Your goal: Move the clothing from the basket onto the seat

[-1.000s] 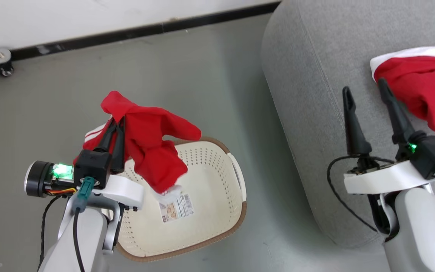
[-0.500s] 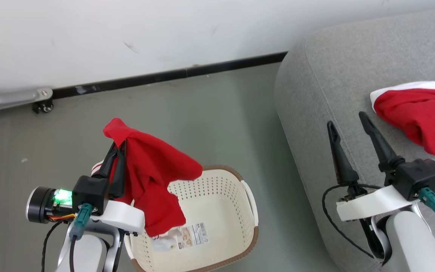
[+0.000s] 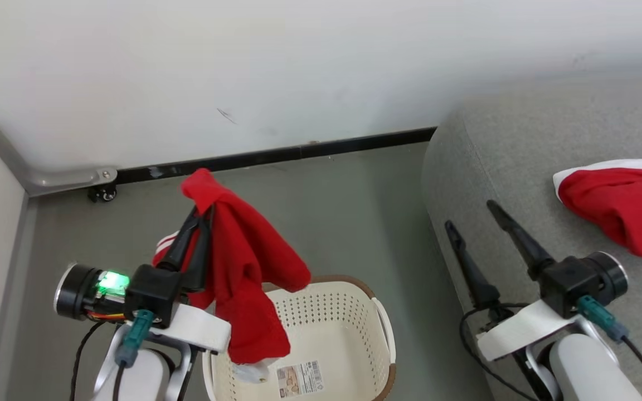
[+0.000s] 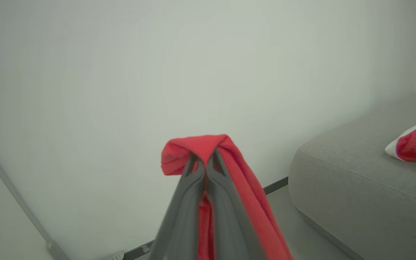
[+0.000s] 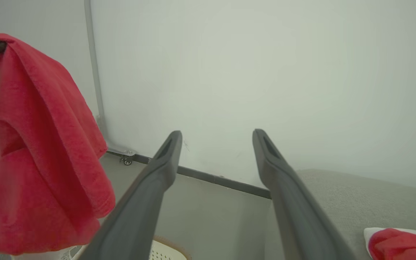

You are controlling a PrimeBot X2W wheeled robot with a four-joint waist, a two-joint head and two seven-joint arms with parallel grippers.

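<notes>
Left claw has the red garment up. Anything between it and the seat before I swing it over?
Nothing lies on the bare floor between the held garment and the seat. The right claw hangs open over the seat's near edge, roughly on that path. Another red garment lies farther along the seat.

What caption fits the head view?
Left pincer shut on a red garment hanging over the basket; right pincer open at the seat edge, a second garment lying on it.
</notes>
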